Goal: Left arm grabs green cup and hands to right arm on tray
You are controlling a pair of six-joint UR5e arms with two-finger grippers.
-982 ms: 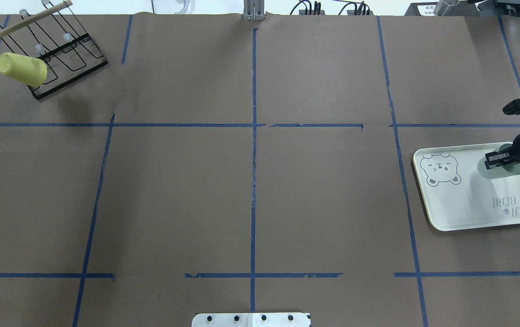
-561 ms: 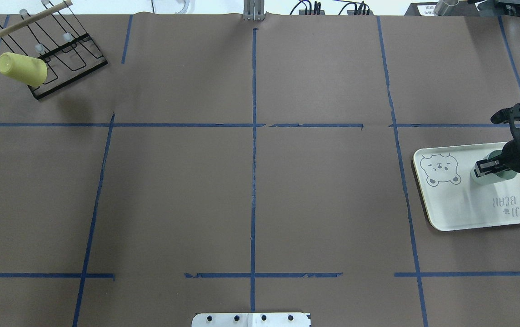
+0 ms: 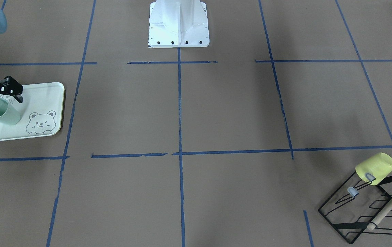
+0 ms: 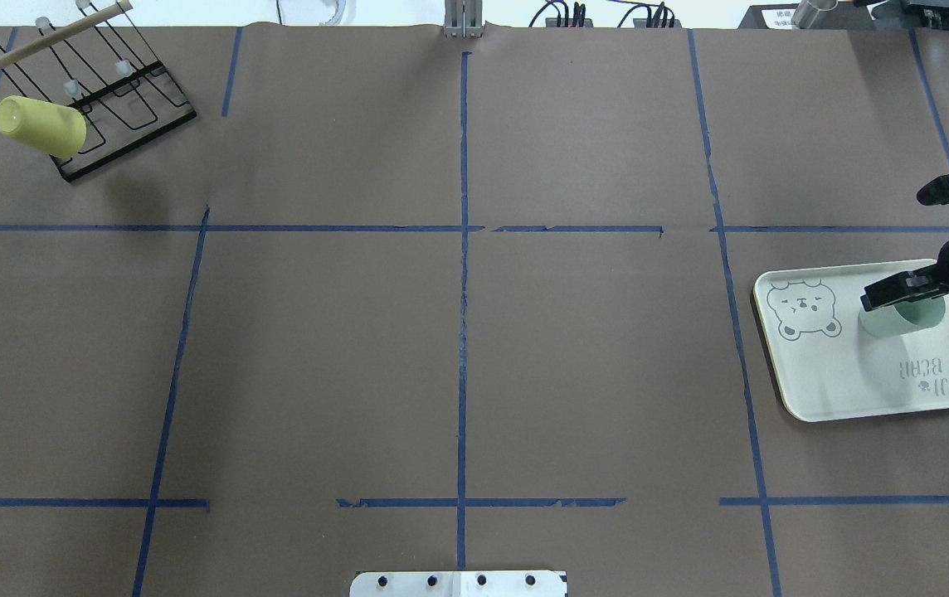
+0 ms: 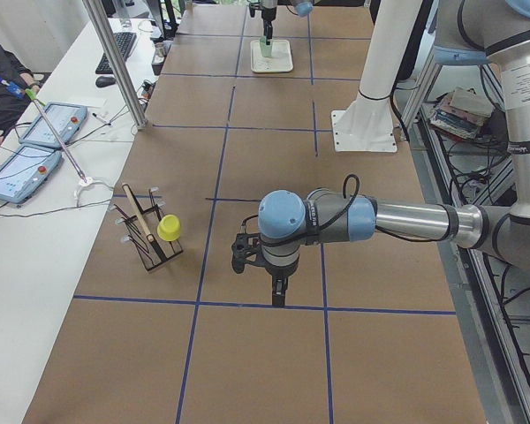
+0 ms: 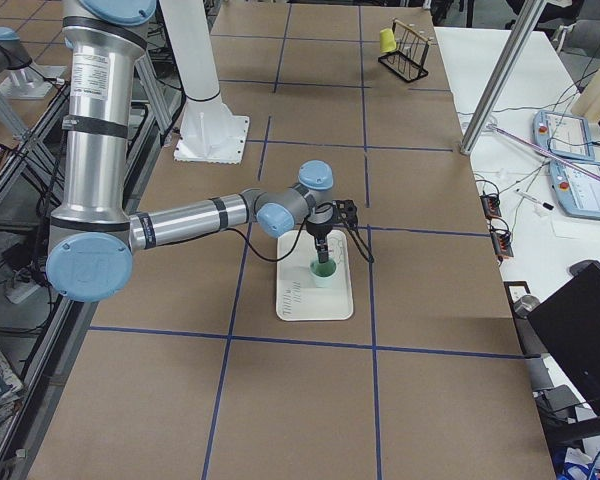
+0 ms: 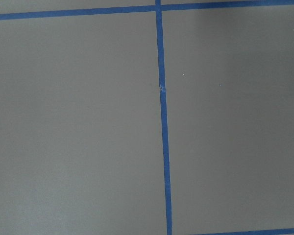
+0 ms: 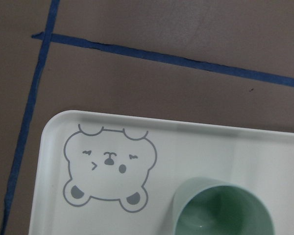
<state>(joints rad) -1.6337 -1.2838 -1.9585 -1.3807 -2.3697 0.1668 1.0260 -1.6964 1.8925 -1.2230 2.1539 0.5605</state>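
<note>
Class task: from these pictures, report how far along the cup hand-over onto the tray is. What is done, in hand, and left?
Done: the green cup stands upright on the tray, far from the left pincer out over mid-table. In hand: the right pincer hangs right at the cup's rim; it has let go. Left: pulling clear.

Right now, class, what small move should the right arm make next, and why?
Probably lift the right gripper straight up, clear of the green cup. The cup stands upright, mouth up, on the bear tray, so placing looks done; the gripper hangs close over its rim, where a sideways pull might tip it. It has let go.
</note>
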